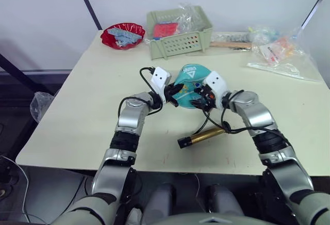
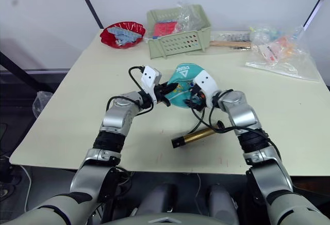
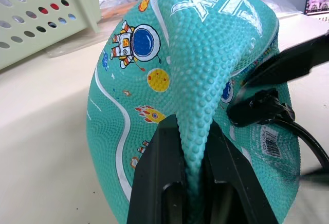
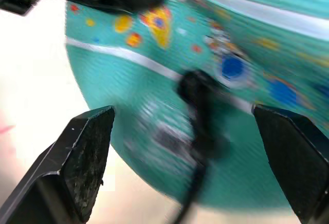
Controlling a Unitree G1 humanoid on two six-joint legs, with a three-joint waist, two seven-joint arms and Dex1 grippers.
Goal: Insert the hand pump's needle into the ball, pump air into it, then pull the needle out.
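Note:
The teal ball (image 1: 192, 76), limp and creased, lies mid-table. My left gripper (image 3: 191, 126) is shut on a raised fold of its skin, coming in from the ball's left side (image 1: 173, 95). The needle's black fitting (image 4: 198, 93) stands against the ball's skin beside the white barcode label; the pin itself is hidden. My right gripper (image 4: 182, 110) is open, one finger on either side of that fitting and apart from it. From the fitting, the thin black hose (image 1: 205, 121) runs down to the brass hand pump (image 1: 202, 137), which lies flat on the table nearer to me.
A pale green basket (image 1: 178, 39) and a red bowl (image 1: 122, 34) stand at the back of the table. Clear plastic bags (image 1: 278, 49) and a wooden-handled tool (image 1: 229, 44) lie back right. The table's near edge runs just beyond the pump.

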